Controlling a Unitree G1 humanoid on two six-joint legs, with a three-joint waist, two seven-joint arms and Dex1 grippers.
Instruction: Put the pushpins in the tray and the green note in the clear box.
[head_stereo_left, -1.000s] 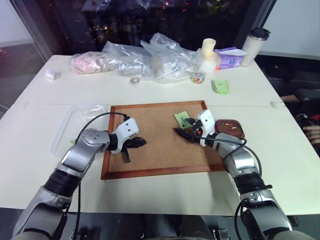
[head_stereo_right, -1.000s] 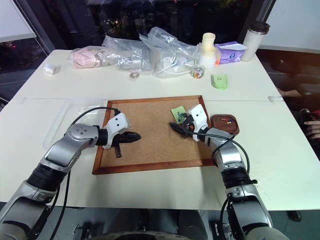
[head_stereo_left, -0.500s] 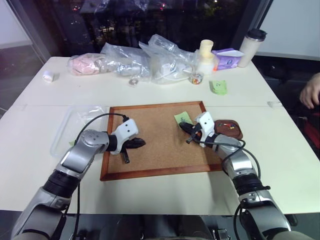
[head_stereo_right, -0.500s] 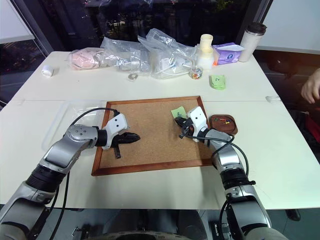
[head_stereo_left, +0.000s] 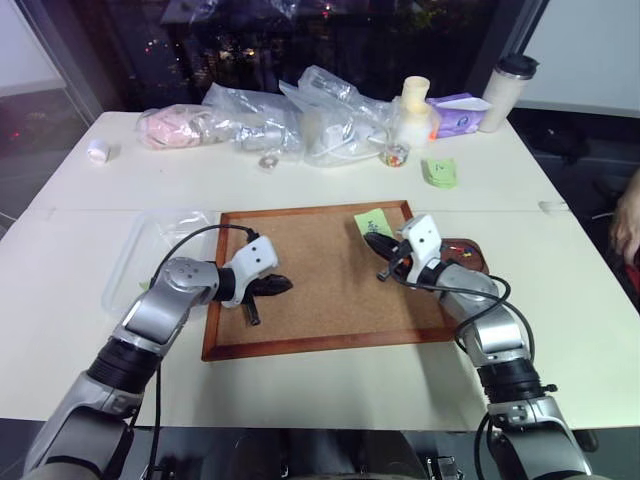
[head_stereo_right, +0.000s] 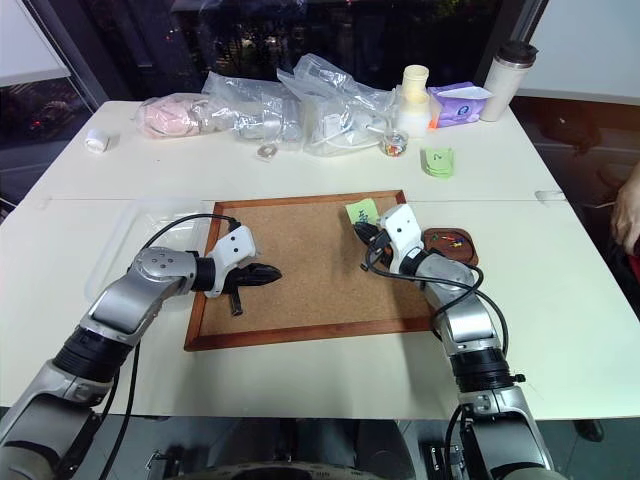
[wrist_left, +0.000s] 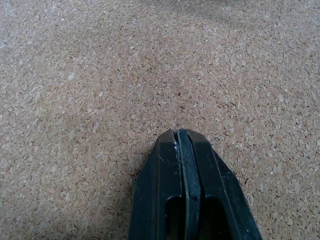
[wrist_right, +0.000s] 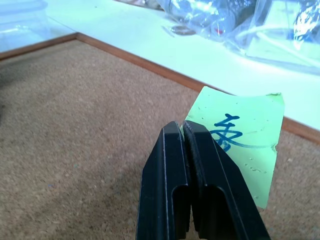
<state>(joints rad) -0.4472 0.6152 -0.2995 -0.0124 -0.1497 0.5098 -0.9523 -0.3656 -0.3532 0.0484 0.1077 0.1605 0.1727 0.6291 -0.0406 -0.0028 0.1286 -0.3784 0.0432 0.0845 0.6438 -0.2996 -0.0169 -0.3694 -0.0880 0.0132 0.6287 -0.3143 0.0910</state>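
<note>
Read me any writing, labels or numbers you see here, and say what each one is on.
Green note held in the right pincer: a blue handwritten scribble, not readable as a word.
Green notepad on the far table: a dark mark, too small to read.
Purple packet: print too small to read.

Large corkboard (head_stereo_left: 320, 275): granular, speckled tan cork, matt and rough; frame of smooth reddish-brown wood. Small light-green square paper note (wrist_right: 242, 137): thin matt paper, blue ink scribble, slightly curled. Black two-fingered right gripper (wrist_right: 184, 131): smooth, faintly glossy hard plastic; black two-fingered left gripper (wrist_left: 180, 136) of the same finish, with a duller strip between its fingers. White table (head_stereo_left: 300, 180): smooth, matt. Soft clear plastic bags (head_stereo_left: 330, 115): crinkled, glossy film. Shallow transparent plastic box (head_stereo_left: 150, 245): smooth, glossy. Small dark reddish-brown tray (head_stereo_left: 472, 258): smooth, low sheen.
</note>
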